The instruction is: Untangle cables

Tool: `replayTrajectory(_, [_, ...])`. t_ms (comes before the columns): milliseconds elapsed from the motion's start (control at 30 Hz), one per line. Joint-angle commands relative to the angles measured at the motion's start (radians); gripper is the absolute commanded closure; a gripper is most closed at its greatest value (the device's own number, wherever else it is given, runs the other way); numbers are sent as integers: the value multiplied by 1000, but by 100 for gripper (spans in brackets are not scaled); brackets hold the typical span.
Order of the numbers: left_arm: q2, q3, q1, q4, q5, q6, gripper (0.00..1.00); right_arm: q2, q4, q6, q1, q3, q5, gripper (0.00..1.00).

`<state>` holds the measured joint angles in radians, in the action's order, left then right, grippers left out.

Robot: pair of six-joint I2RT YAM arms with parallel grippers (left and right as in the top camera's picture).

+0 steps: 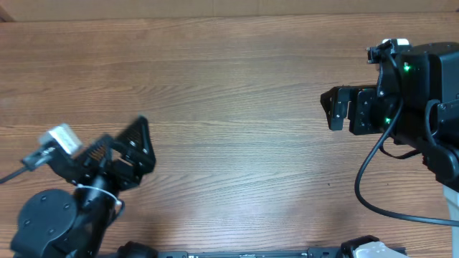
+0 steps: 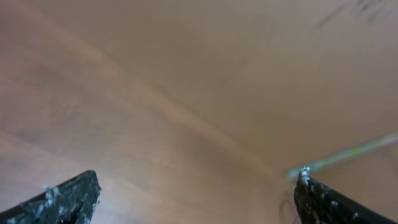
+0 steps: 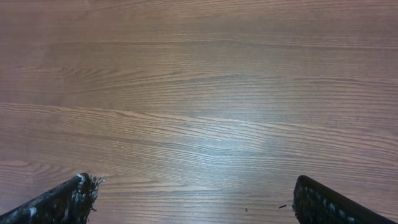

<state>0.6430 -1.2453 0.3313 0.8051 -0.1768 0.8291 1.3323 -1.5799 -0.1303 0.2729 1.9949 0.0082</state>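
Observation:
The cables on the arms are in view in the overhead view. My left gripper [image 1: 147, 147] hangs at the near left of the wooden table [image 1: 237, 86], open, and in its wrist view only blurred bare wood lies between the left gripper [image 2: 196, 182] fingers. My right gripper [image 1: 328, 109] is at the far right, pointing left and open. Between the right gripper [image 3: 193, 185] fingers the wrist view shows plain wood grain. Neither gripper holds anything.
A thick black wire [image 1: 364, 175] of the right arm loops down over the table at the right. The left arm's base [image 1: 46, 226] sits at the near left corner. A dark rail [image 1: 244, 253] runs along the front edge.

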Motion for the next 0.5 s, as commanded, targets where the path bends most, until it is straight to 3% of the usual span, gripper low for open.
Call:
replayTrajectory(0, [-36,44,-41,-94,-96,5,0,0,3,0,1,2,13,0])
replayTrajectory(233, [-199,255,-198,-388,-172,5,0,0,3,0,1,2,13,0])
replayTrajectory(467, [-367,509,-222,-657,-311,5,1,0,3,0,1,2,13,0])
